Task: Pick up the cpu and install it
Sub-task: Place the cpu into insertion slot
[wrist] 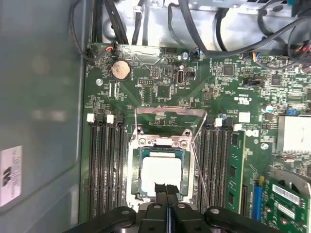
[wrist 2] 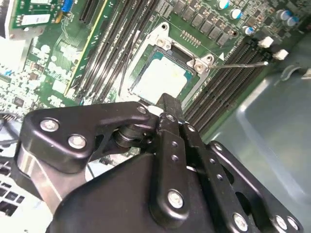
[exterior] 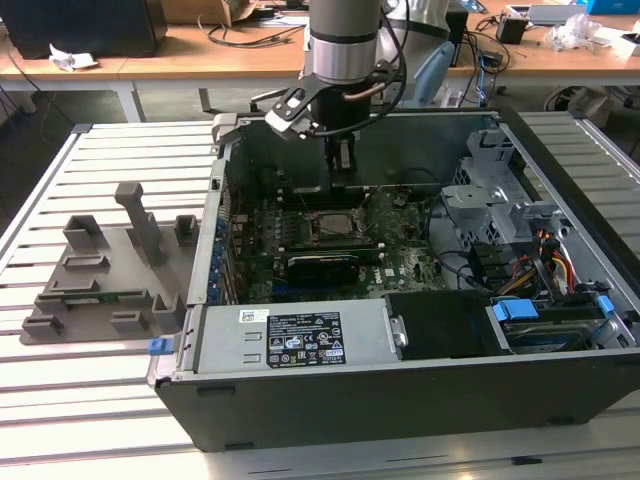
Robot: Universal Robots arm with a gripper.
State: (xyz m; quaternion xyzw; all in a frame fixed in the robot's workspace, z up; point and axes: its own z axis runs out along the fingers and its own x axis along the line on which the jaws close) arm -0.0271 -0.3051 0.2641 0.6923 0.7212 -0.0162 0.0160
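Nearest in the exterior view is the dark wall of the open case (exterior: 400, 400), lying on a slatted table (exterior: 60, 420), with the power supply (exterior: 290, 340) just behind that wall. To the exterior view's left, beside the case, stands a grey fixture (exterior: 110, 270) with upright posts. Deeper in lies the green board (exterior: 400, 260). The cpu (wrist: 160, 172) (wrist 2: 158, 77) lies flat in the socket (wrist: 133, 165), pale top up, with the plate (wrist: 170, 114) raised behind it and memory slots (wrist: 104, 165) on either side. The gripper (exterior: 343, 180) (wrist: 166, 187) (wrist 2: 170, 104) hangs right over the cpu's edge, fingers pressed together with nothing between them; I cannot tell whether they touch the chip. Wooden desks (exterior: 200, 55) stand beyond.
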